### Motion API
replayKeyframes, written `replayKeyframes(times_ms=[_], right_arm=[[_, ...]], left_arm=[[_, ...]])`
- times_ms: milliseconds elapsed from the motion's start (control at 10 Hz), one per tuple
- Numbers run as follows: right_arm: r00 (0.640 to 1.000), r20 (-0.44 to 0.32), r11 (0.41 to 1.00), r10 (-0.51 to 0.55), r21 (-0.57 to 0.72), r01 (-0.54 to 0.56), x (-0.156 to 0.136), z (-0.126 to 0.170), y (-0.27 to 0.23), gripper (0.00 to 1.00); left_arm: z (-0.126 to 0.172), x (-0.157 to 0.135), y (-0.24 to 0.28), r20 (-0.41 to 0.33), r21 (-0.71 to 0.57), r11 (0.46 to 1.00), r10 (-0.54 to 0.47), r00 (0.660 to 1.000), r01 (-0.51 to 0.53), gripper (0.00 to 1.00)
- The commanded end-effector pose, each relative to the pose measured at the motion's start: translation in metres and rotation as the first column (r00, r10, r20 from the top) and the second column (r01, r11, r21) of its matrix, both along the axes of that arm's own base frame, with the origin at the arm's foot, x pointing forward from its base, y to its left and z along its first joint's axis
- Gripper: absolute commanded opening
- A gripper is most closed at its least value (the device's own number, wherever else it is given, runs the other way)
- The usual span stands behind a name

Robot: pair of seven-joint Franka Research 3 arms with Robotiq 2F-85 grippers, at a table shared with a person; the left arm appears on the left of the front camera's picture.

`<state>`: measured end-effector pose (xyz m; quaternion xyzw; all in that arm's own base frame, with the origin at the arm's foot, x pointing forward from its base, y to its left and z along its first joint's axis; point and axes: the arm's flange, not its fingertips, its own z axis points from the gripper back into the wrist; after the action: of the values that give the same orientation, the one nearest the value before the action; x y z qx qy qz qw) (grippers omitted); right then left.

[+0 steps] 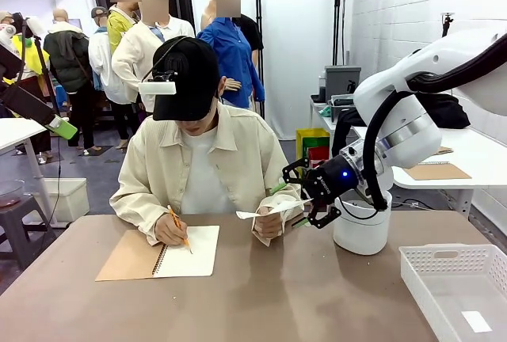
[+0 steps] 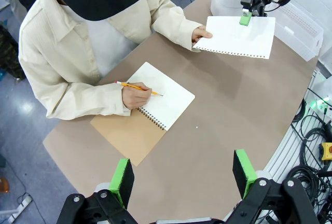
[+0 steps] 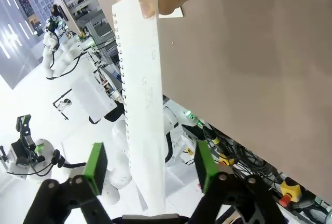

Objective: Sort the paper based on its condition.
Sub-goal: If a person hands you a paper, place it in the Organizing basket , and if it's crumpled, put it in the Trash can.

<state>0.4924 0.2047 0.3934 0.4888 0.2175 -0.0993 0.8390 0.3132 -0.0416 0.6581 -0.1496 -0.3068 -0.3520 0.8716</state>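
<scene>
Since the R gripper (image 1: 290, 204) has its pads apart w/ the paper (image 1: 273, 209) running btwn them, not clamped yet, your main risk is the handover itself. The sheet is thin and held by the person's hand (image 1: 268, 223) at one end only. It's right of centre in the front view, above the table (image 1: 301, 302), not resting on it.

- If you pull back before that hand lets go, it'll prob tear along the punched edge or slide out of the pads.
- If you bite too near the rim, you get a weak hold and it droops or drops.
- Squeeze on a bowed bit and you crease it yourself, which spoils the sort, b/c condition is the whole point.
- Watch the pads vs the person's fingers too. They look close, though I can't tell how close.

Pose: the R arm comes in from the right edge of the frame. Its wrist is bent so the gripper points left toward the person, roughly level, one pad over the sheet and one under. The L gripper (image 2: 182, 171) hangs high over the table at the bottom of its wrist view, looking down, pads wide apart w/ nothing btwn them.

The white basket (image 1: 432, 294) sits lower right, well apart from the sheet. The person's other hand (image 1: 168, 231) holds a pencil (image 1: 179, 229) to the notebook (image 1: 190, 253), lower left of centre.
</scene>
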Motion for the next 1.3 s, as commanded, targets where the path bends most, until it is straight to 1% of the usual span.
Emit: replayKeyframes(times_ms=[0,200,300,700,1200], right_arm=[[1.000,-0.005,0.999,0.001,0.044,-0.001,0.0085,-0.0036,0.0029,0.42],[1.000,-0.006,0.999,0.000,0.036,0.001,0.0095,-0.0034,0.0034,0.04],[1.000,-0.009,0.999,-0.001,0.039,0.002,0.0101,-0.0038,0.0042,0.00],[1.000,-0.006,0.999,0.006,0.038,-0.006,0.0096,-0.0036,0.0039,0.00],[0.997,0.025,0.995,0.072,0.060,-0.073,0.0020,0.0051,0.0023,0.00]], left_arm=[[0.0006,-0.0005,0.0002,0.004,-0.003,1.000,0.001,1.000,-0.001,1.00],[0.0006,-0.0005,0.0002,0.004,-0.003,1.000,0.001,1.000,-0.001,1.00],[0.0006,-0.0005,0.0002,0.004,-0.003,1.000,0.001,1.000,-0.001,1.00],[0.0006,-0.0005,0.0002,0.004,-0.003,1.000,0.001,1.000,-0.001,1.00],[0.0006,-0.0005,0.0002,0.004,-0.003,1.000,0.001,1.000,-0.001,1.00]])
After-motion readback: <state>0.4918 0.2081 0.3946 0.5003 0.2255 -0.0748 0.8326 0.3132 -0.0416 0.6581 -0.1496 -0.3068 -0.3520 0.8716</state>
